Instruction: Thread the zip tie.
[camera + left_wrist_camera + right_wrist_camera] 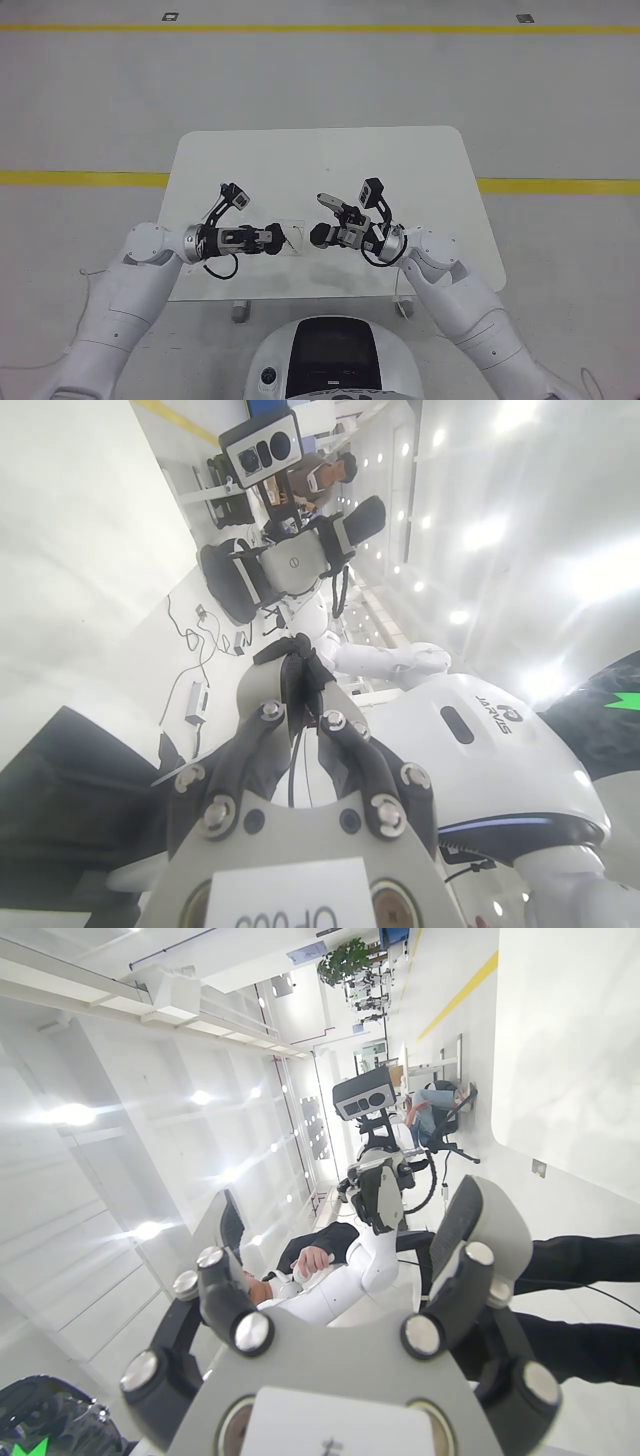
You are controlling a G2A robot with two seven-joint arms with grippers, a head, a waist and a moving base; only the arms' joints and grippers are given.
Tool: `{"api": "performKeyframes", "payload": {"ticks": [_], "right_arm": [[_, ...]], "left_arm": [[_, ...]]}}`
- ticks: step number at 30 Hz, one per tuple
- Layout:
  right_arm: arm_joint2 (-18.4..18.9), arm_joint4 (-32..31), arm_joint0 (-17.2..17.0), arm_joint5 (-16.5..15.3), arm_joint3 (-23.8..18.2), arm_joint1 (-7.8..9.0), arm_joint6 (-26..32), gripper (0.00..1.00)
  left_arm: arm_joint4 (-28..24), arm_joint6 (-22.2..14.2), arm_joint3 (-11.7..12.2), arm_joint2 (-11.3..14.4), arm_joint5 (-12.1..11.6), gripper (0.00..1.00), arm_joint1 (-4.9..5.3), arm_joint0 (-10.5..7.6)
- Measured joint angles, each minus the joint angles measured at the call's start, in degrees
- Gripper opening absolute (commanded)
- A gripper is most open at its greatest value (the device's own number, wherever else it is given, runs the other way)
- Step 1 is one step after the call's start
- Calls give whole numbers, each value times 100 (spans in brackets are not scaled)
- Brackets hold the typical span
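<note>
Left gripper (300,660) is pinched tight on nothing; what's prob the zip tie (292,770), a thin dark strip in a clear sheet, lies on the table below it. Right gripper (345,1208) is spread wide w/ nothing in it, straight ahead of left's fingertips, near but not touching, both over the table (420,160). Imo both are free, so one has to close in on the tie.

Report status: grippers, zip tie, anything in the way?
Left gripper shut, apparently on nothing, over the zip tie on the white table. Right gripper open, empty, facing it close by. No obstruction seen between them.
</note>
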Motion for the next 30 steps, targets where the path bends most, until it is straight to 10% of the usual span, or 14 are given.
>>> {"api": "performKeyframes", "payload": {"ticks": [14, 30], "right_arm": [[0, 0, 0, 0, 0, 0, 0, 100], [0, 0, 0, 0, 0, 0, 0, 100]], "left_arm": [[-17, 269, -14, -83, 2, 0, -5, 59], [-756, 281, 294, -1576, 0, 0, -56, 254]]}}
